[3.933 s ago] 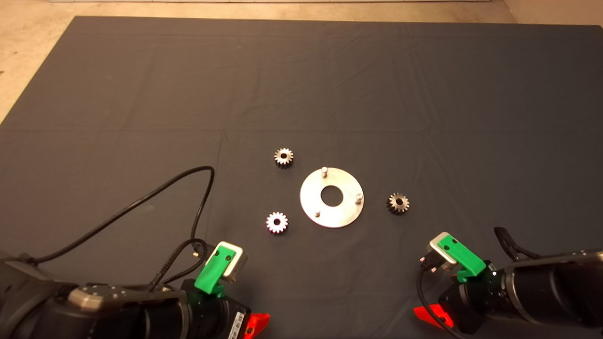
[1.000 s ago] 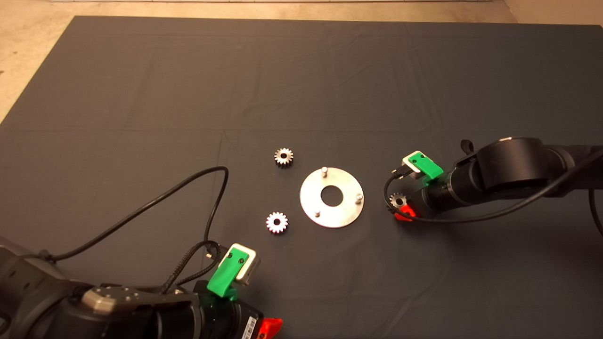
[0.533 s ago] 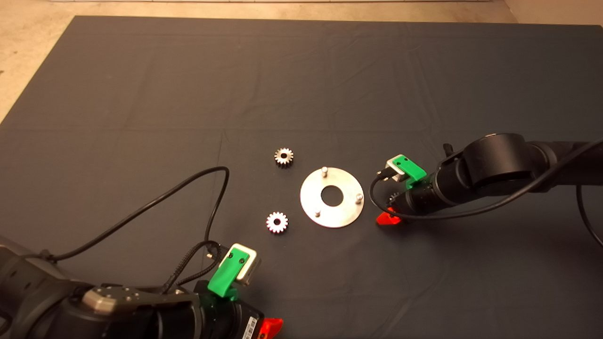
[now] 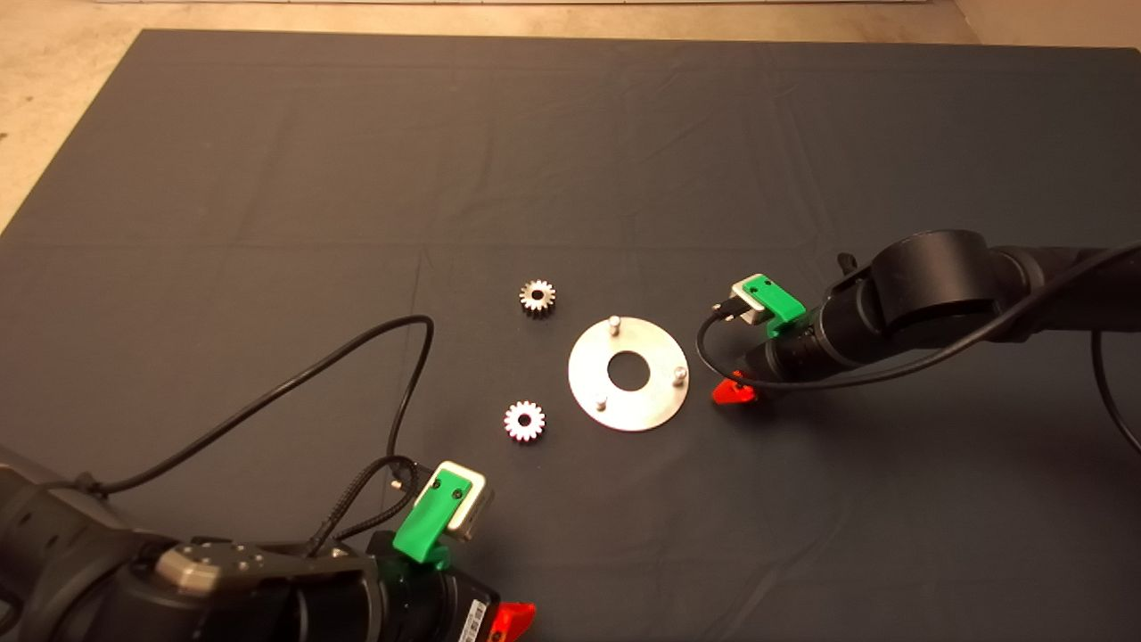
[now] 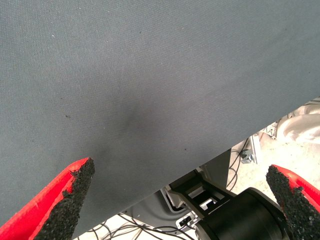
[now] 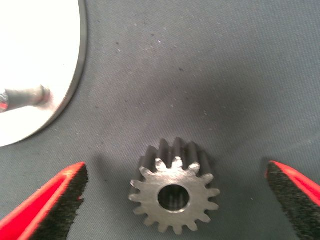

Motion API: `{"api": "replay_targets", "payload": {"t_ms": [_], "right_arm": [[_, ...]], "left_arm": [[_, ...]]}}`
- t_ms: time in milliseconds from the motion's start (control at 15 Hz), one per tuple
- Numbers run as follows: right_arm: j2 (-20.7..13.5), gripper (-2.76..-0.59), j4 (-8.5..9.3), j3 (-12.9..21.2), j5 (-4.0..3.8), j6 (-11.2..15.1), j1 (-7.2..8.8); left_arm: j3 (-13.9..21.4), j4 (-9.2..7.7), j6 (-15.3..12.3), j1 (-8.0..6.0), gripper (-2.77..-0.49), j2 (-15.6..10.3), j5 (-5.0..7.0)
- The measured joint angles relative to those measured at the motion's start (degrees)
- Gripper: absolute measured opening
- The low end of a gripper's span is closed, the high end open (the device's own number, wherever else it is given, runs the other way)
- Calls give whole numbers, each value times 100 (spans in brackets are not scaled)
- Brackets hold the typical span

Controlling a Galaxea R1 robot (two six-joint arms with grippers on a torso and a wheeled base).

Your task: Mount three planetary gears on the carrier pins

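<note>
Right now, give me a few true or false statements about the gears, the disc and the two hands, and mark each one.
1. All three carrier pins are bare. True.
2. The right hand is shut on a gear. False: its fingers are open on either side of the gear, which lies flat on the mat.
3. Two gears lie left of the disc. True.
4. The left hand hovers over the disc. False: it waits open at the mat's near edge.

Dim warm overhead light; glare on disc (image 4: 628, 410); soft shadow under right arm.
</note>
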Motion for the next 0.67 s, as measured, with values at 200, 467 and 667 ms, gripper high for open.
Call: {"api": "replay_targets", "payload": {"t_ms": [200,467,667], "right_arm": [[0,-84,1,0,-5,2,0],[2,-110,20,2,-5,2,0],[2,-127,21,2,-5,5,-4]], "left_arm": [[0,1,0,0,-78,0,0],[0,1,-1,0,-78,0,0],[0,2,-2,0,-78,0,0]]}}
